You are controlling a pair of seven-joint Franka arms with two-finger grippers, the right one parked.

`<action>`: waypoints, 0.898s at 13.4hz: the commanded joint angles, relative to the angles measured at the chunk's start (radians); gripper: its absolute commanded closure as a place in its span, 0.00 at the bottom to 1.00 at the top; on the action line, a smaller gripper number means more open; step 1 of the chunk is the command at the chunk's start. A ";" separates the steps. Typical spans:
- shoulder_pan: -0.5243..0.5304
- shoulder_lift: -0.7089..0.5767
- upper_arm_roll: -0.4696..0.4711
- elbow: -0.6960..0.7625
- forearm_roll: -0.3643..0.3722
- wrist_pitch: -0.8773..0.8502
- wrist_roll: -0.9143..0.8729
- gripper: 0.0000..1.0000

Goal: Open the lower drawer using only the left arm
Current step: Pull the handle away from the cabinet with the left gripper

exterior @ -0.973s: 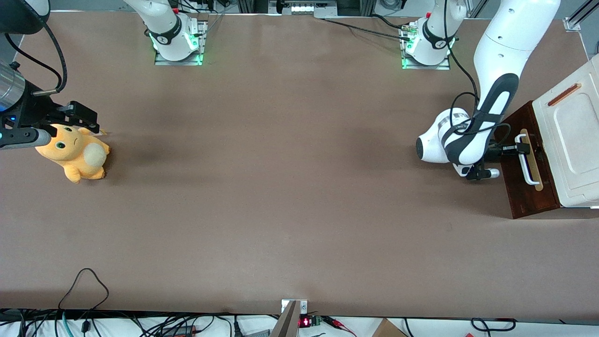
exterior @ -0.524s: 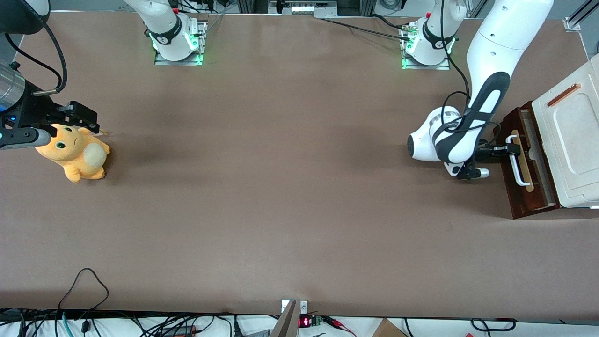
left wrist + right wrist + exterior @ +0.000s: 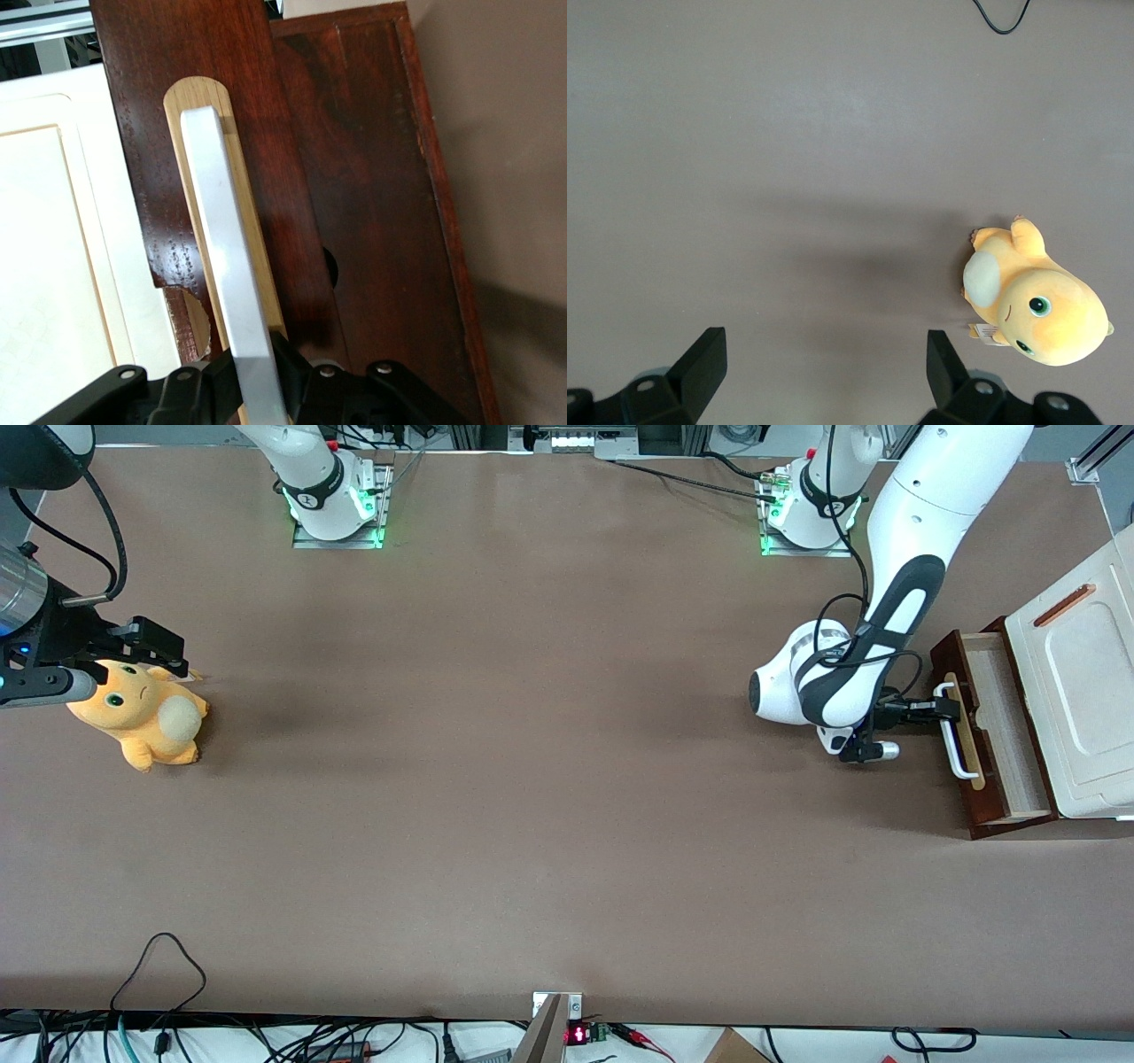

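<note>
We see the dark reddish-brown wooden lower drawer (image 3: 997, 731) at the working arm's end of the brown bench (image 3: 496, 779), now drawn well out from under the cream-white panel (image 3: 1076, 682); half a second ago only a thin sliver of its light plywood inside showed, and a second ago none. The glossy white left arm (image 3: 886, 611) has pulled back toward the middle of the bench. Its black gripper (image 3: 941, 710) sits at the white bar handle (image 3: 232, 292), the fingers (image 3: 306, 376) closed around the bar, as far as the wrist view lets us judge. The orange plush toy (image 3: 142, 717) has not moved.
</note>
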 commanded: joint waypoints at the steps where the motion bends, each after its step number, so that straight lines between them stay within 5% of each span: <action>1: -0.093 0.007 -0.067 0.085 0.019 0.067 0.070 1.00; 5: -0.097 -0.003 -0.095 0.093 -0.004 0.064 0.073 0.99; 7: -0.097 -0.009 -0.095 0.091 -0.020 0.065 0.076 0.72; 9: -0.087 -0.023 -0.095 0.090 -0.025 0.067 0.078 0.00; 12: -0.086 -0.068 -0.096 0.094 -0.085 0.085 0.078 0.00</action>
